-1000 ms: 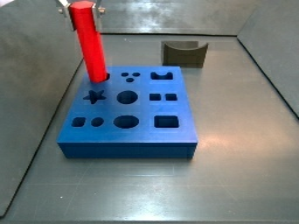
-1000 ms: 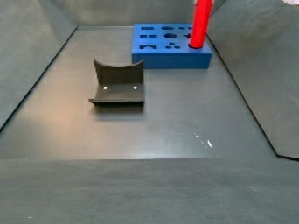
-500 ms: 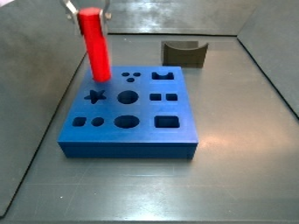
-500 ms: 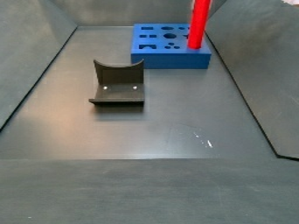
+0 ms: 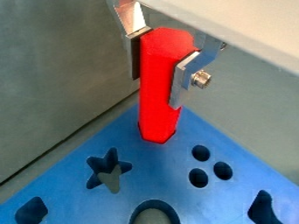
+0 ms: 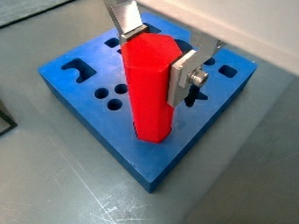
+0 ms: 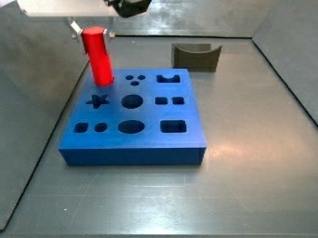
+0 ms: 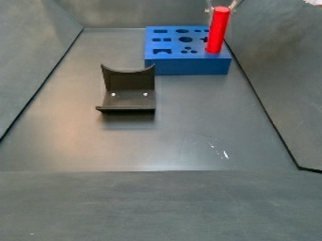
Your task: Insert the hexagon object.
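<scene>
My gripper (image 7: 91, 31) is shut on the upper end of the hexagon object (image 7: 97, 58), a glossy red peg held upright. Both wrist views show the silver fingers clamping its flat sides, at the gripper (image 5: 160, 61) and the gripper (image 6: 156, 57). The peg's lower end meets the top of the flat blue block (image 7: 149, 139) at its back left corner, beside the star hole (image 7: 102, 101). Any hole under the peg is hidden. In a side view the peg (image 8: 217, 30) stands at the block's (image 8: 189, 64) right end. The block also shows in both wrist views (image 5: 152, 171) (image 6: 117, 131).
A dark olive block with a curved notch (image 7: 196, 57) stands behind the blue block, also seen lying apart on the floor in a side view (image 8: 126, 89). Grey walls enclose the floor on all sides.
The gripper has come down with the peg. The visible part of the peg is shorter, while its lower end stays at the block's back left corner.
</scene>
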You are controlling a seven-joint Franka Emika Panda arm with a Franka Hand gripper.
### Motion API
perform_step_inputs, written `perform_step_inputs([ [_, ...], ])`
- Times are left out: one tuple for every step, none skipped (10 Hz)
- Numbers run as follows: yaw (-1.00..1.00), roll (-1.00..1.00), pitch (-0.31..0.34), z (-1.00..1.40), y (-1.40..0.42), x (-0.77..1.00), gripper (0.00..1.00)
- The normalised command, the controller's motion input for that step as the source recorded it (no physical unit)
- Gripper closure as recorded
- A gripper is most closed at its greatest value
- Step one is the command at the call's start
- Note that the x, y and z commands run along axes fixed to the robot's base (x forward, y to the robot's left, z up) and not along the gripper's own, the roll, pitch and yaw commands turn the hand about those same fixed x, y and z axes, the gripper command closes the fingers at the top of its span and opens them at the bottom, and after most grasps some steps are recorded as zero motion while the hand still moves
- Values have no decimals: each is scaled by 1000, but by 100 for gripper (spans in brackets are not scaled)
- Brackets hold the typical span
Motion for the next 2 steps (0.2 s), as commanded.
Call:
perform_step_inputs([
  [0,-81,-114,-106,20,0,100],
  [0,0,0,0,0,0,100],
])
